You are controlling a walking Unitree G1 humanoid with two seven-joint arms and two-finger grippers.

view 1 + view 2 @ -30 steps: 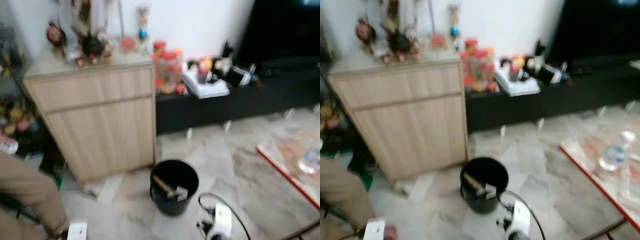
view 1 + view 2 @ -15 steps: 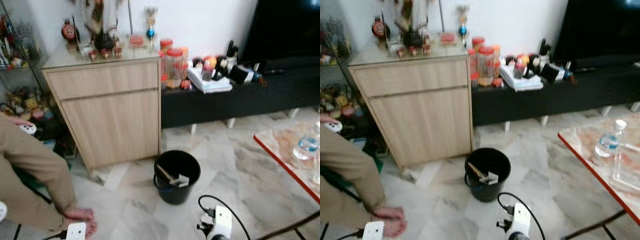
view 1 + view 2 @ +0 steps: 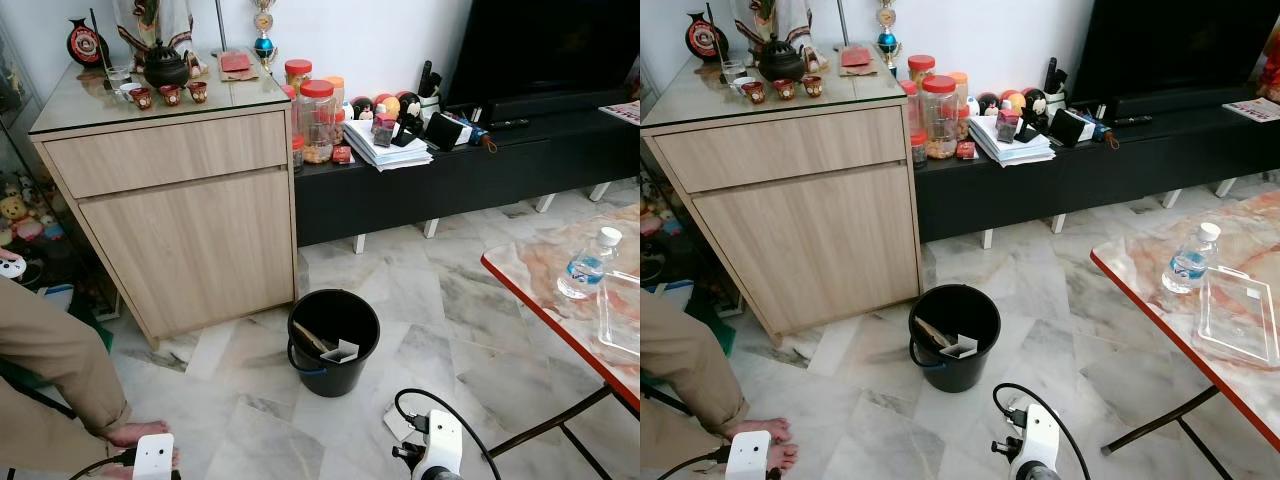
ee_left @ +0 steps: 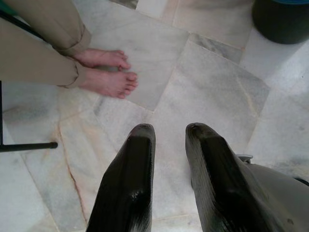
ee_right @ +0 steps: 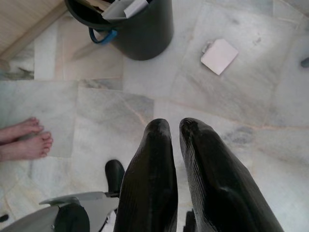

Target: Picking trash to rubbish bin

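Observation:
A black rubbish bin (image 3: pixel 333 340) stands on the marble floor in front of me, with paper and card scraps inside it. A flat white piece of trash (image 5: pixel 219 56) lies on the floor just beside the bin (image 5: pixel 140 29), and shows next to my right arm (image 3: pixel 397 426). My right gripper (image 5: pixel 175 123) hangs low over the tiles a short way from that piece, slightly open and holding nothing. My left gripper (image 4: pixel 170 129) hangs over bare floor with a small gap between its fingers, open and holding nothing.
A person in tan trousers stands at my left, bare feet (image 4: pixel 108 77) close to my left gripper. A wooden cabinet (image 3: pixel 190 230) and a black TV bench (image 3: pixel 450 170) lie behind the bin. A red-edged table (image 3: pixel 560 310) with a water bottle (image 3: pixel 585 265) is at the right.
The camera has shifted and the picture has sharpened. The person's feet have come into view at the lower left. The bin and both hanging arms have not moved.

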